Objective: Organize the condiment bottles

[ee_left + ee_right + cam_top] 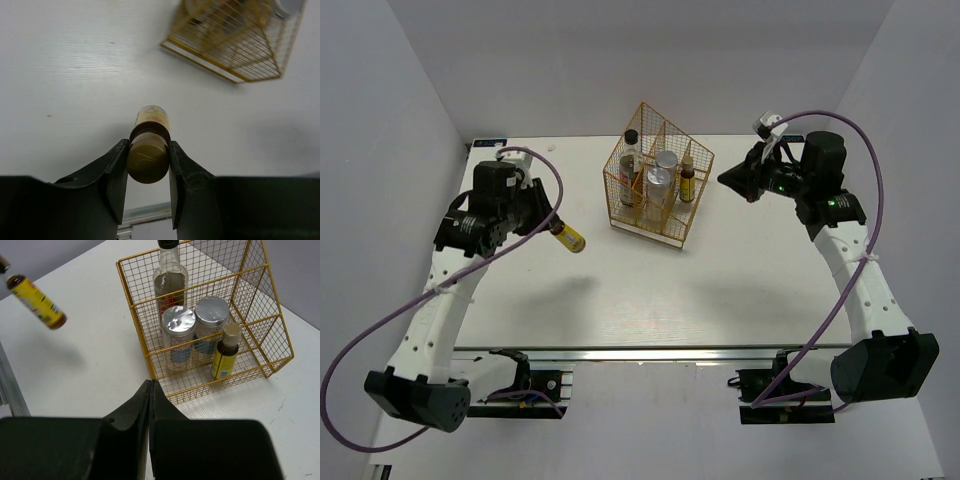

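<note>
Within the left tool point(147, 151), a yellow, brown-necked bottle point(152, 119) sits clamped

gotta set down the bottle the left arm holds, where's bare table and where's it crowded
Bare table between the gold basket and the near edge, and left of the basket. Crowded: inside the basket, four bottles.

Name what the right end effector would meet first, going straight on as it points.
Probably the gold wire basket, at its near wall; the shut right end effector aims there, though depth is unclear.
</note>
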Tool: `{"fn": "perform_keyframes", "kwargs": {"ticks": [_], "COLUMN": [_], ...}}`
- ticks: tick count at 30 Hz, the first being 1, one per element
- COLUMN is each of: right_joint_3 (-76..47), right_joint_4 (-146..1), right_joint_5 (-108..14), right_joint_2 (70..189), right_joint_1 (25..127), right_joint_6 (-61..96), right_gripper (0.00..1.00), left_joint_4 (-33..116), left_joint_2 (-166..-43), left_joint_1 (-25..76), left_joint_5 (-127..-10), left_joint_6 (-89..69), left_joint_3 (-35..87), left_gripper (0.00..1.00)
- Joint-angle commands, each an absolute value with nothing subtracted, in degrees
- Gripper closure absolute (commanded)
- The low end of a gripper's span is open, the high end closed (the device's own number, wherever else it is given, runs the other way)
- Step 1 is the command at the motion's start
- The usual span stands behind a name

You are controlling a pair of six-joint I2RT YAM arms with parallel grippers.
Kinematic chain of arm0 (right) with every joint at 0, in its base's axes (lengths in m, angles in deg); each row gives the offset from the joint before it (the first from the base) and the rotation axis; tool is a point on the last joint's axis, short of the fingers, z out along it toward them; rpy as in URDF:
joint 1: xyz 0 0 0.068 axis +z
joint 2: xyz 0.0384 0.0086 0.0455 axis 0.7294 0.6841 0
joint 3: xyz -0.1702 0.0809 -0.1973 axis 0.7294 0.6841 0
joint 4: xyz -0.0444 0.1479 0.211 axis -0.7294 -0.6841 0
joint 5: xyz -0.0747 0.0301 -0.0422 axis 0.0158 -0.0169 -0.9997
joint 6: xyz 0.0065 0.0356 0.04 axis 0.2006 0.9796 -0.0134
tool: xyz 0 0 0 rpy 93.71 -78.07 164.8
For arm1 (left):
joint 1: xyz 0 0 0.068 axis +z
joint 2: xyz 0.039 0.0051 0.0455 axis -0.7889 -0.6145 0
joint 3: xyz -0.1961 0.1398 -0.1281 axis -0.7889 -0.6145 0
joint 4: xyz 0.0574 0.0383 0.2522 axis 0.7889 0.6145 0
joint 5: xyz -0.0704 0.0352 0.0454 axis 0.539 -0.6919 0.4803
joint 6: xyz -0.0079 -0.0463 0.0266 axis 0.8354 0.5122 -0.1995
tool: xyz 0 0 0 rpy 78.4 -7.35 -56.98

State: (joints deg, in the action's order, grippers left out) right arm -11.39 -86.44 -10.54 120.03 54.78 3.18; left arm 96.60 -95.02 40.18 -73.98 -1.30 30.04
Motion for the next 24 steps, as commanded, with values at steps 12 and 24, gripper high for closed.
{"fn": "perform_keyframes", "kwargs": {"ticks": [12, 24], "right_joint_3": [-11.84, -8.84], "right_joint_4": [-81.35, -81.96], "right_joint_5": [-16.49, -16.5], "right_joint_2": [116.74, 113.57], "right_joint_1": [50.01, 44.29], "right_joint_6": [8.01, 8.62], "right_gripper": [1.0, 1.0], "left_joint_4": [101.61, 97.15], "left_joint_2": [-112.92, -136.07], "left_joint_1": [14.67, 9.72], "left_joint_5": [-65.51, -73.86], "left_joint_6": [-0.75, -9.02], "left_joint_3": [63.24, 87.88], "left_gripper": [1.0, 1.0]}}
